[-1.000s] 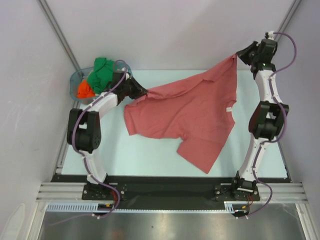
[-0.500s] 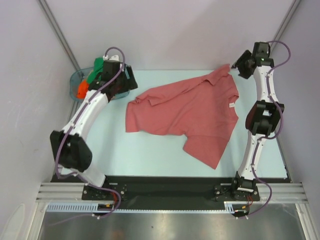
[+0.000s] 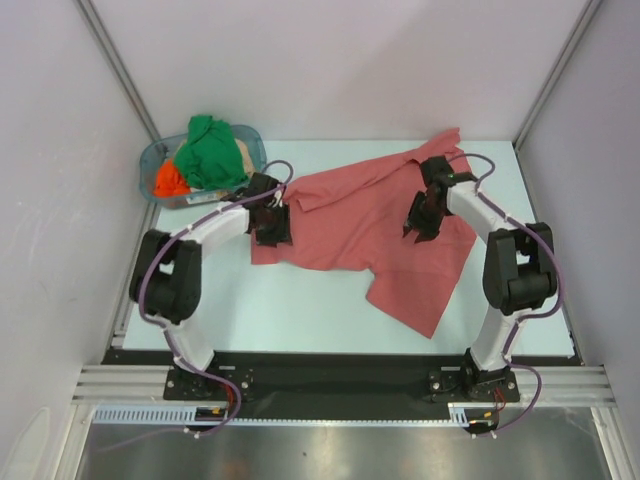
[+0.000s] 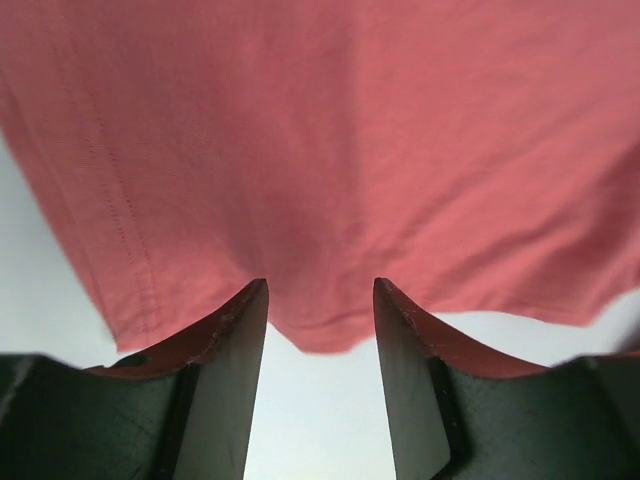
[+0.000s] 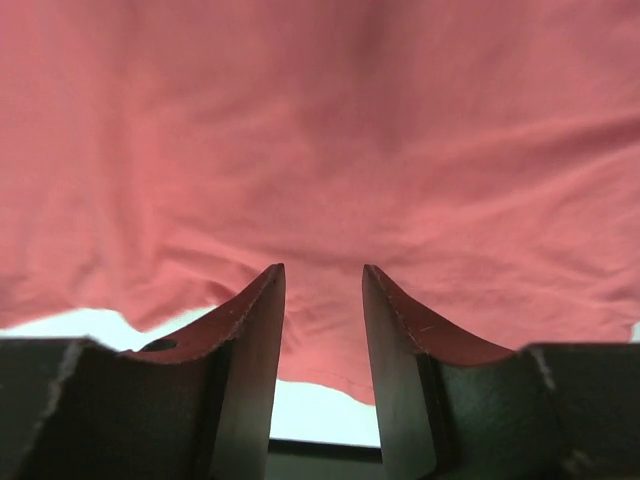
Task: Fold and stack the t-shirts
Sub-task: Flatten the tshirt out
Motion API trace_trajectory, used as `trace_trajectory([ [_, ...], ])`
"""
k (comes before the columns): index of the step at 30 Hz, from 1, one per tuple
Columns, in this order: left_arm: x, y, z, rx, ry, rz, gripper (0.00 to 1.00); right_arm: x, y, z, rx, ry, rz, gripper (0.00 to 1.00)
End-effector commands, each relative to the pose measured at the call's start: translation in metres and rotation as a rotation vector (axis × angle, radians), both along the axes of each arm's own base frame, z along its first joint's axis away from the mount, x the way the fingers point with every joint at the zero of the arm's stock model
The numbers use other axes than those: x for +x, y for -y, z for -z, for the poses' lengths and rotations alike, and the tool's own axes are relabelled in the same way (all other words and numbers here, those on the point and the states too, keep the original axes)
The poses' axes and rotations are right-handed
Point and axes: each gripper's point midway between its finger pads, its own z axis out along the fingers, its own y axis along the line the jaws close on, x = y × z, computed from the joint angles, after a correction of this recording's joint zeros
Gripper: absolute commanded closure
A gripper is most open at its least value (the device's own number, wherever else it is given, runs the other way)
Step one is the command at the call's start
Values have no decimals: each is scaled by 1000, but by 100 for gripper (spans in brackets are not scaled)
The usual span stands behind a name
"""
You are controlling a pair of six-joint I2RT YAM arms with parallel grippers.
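Tub (image 3: 147, 162) with green shirt (image 3: 210, 152), orange shirt (image 3: 168, 182)

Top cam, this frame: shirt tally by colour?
Salmon-red shirt, spread on the table: 1
Green shirt, in the tub: 1
Orange shirt, in the tub: 1
Beige shirt, only a sliver showing in the tub: 1
Total: 4
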Motion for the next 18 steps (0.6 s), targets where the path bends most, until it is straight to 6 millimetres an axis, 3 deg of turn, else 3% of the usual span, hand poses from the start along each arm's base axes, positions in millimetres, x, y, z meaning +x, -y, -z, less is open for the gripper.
trace_trajectory([
  [1, 13, 8, 7, -18, 5, 11, 48, 2, -9, 0, -11, 48, 11, 57],
  [5, 2, 4, 33, 8, -78, -14, 46, -15, 3, 34, -46, -55, 75, 60],
  [10, -26, 0, 54, 10, -187, -38, 44, -44, 28, 54, -97, -130, 167, 60],
  [18, -67, 8, 56, 17, -232, -4, 44, -88, 73, 76, -129, -249, 355, 60],
])
